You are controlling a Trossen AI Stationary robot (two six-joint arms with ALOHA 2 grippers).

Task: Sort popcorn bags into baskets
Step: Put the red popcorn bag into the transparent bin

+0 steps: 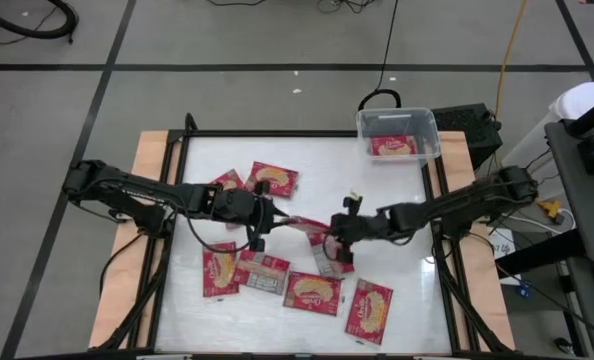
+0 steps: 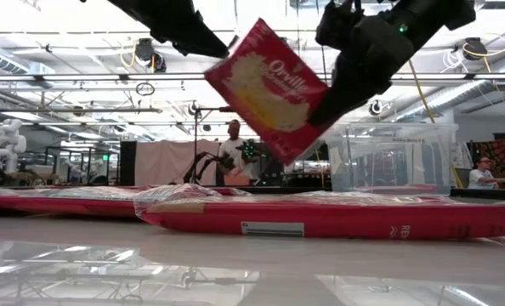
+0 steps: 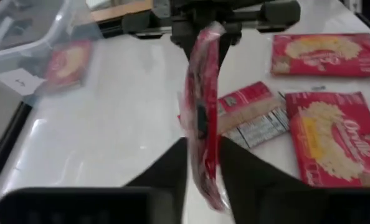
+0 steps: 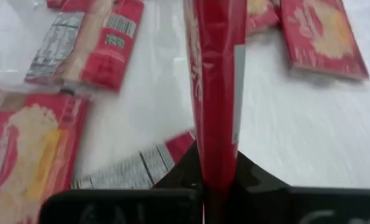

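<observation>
Right gripper alone pinches 1 upright popcorn bag.

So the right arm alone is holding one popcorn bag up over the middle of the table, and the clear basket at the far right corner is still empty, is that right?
Not quite: the clear basket already holds one popcorn bag, as the high view shows. The rest stands: the right gripper alone holds one raised bag.

held flat red popcorn bag: edge-on, top cut by frame, front unseen | clear plastic rectangular basket: blurred, cut at corner | low view: dark arms cut at top | flat packets' print too small in high view
</observation>
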